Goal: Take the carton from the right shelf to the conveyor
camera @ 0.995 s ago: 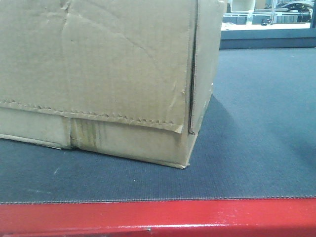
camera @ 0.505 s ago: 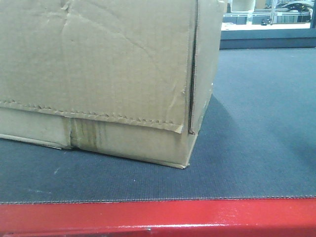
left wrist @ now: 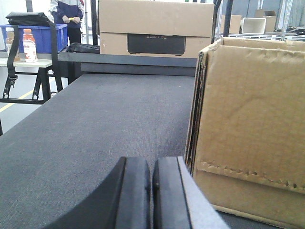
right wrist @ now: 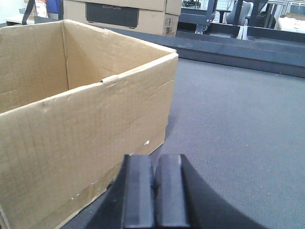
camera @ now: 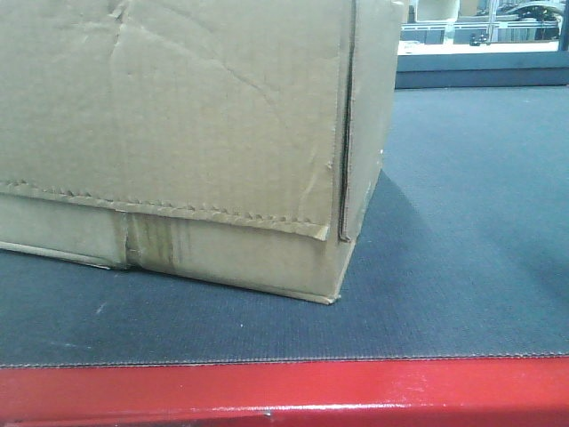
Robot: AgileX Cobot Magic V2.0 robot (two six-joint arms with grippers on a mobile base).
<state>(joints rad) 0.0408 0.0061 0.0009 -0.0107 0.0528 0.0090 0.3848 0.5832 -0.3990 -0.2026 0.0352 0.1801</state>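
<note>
Resting on conveyor [camera: 462,267]: open carton [right wrist: 86,119]

The big brown carton [camera: 178,133] sits flat on the dark grey conveyor [camera: 444,267], open at the top. Its sides are creased. A zigzag flap edge runs low, just above the bottom band.

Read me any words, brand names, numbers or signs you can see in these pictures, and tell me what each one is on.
"ECOFLOW", faint, partly blurred: on the dark panel of the background cardboard box, past the conveyor; the same box appears in the right wrist view.
Bottle labels by the blue bin: too small to read.
Carton: no printed text visible.
</note>
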